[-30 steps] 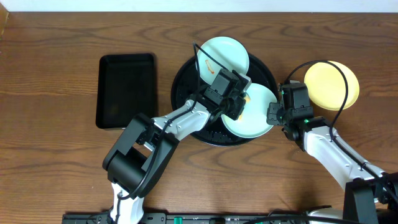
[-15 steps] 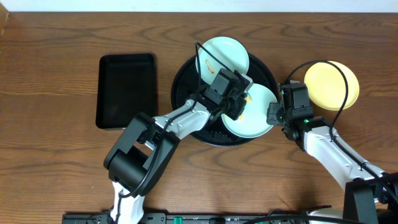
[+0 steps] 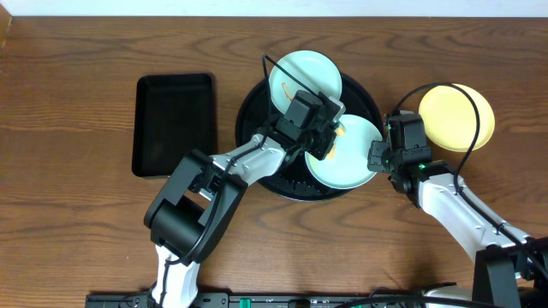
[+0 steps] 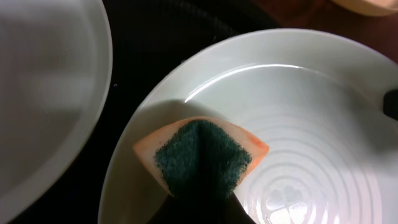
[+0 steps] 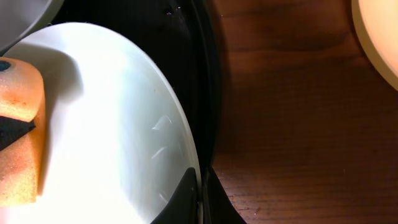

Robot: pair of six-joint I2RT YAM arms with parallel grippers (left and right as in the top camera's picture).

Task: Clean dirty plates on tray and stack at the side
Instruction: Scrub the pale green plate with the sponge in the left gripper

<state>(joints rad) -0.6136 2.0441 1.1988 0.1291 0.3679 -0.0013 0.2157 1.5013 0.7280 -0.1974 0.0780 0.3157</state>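
The round black tray (image 3: 257, 107) holds two pale mint plates. The far plate (image 3: 300, 73) shows an orange smear. The near plate (image 3: 351, 162) lies at the tray's right side and also shows in the left wrist view (image 4: 311, 124) and the right wrist view (image 5: 112, 124). My left gripper (image 3: 318, 137) is shut on an orange sponge with a green pad (image 4: 199, 158), pressed on the near plate. My right gripper (image 5: 200, 193) is shut on that plate's right rim. A pale yellow plate (image 3: 456, 115) lies on the table right of the tray.
A smaller rectangular black tray (image 3: 174, 122) lies left of the round tray. The wooden table (image 3: 77, 214) stretches around them. The right arm's cable loops over the yellow plate.
The left gripper with the sponge has shifted slightly forward across the near plate. The right gripper and the plates have not moved.
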